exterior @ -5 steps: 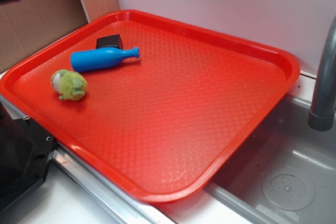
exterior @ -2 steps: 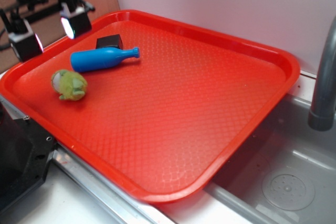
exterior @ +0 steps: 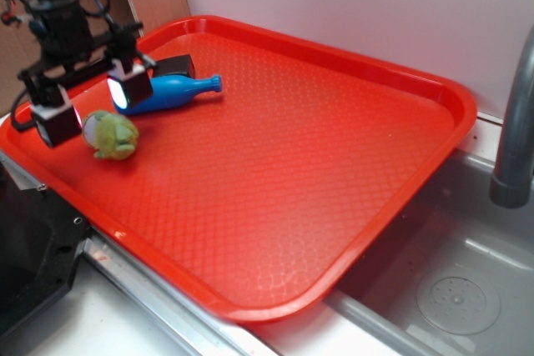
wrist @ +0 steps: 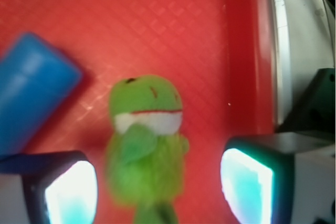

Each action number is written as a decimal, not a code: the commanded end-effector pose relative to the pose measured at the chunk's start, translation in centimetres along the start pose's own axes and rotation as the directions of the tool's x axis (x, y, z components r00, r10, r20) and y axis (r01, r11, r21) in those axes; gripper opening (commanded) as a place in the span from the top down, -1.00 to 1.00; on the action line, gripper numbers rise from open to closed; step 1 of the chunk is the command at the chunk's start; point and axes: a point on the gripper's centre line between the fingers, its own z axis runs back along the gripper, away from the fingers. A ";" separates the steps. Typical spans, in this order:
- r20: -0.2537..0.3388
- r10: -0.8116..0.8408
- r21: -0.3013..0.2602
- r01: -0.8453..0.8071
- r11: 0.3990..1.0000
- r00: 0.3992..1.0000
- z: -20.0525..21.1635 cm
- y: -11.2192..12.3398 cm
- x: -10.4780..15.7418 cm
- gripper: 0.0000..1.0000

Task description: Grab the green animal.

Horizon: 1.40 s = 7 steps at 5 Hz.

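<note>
Green animal [wrist: 147, 145] between spread gripper [wrist: 157, 192] fingers — blue bottle [wrist: 31, 93] beside

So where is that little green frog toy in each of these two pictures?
Exterior view: the green animal lies at the left end of the red tray, below the open gripper.
Wrist view: the green animal fills the lower middle, between the two lit fingers.
Shared landmark: the blue bottle, beside the toy in the exterior view and at the left edge in the wrist view.

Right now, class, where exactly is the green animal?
In the exterior view the green animal lies on the red tray near its left edge, just in front of the blue bottle, with the open tool around it.
</note>
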 end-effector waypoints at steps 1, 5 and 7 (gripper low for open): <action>0.071 0.039 0.000 -0.039 0.999 0.997 -2.4 1.2 -0.1 -0.78; -0.010 -0.428 -0.029 0.427 0.904 0.904 3.4 -0.4 -1.0 1.00; 0.011 -0.798 -0.110 0.794 0.598 0.603 9.8 -2.3 -2.3 1.00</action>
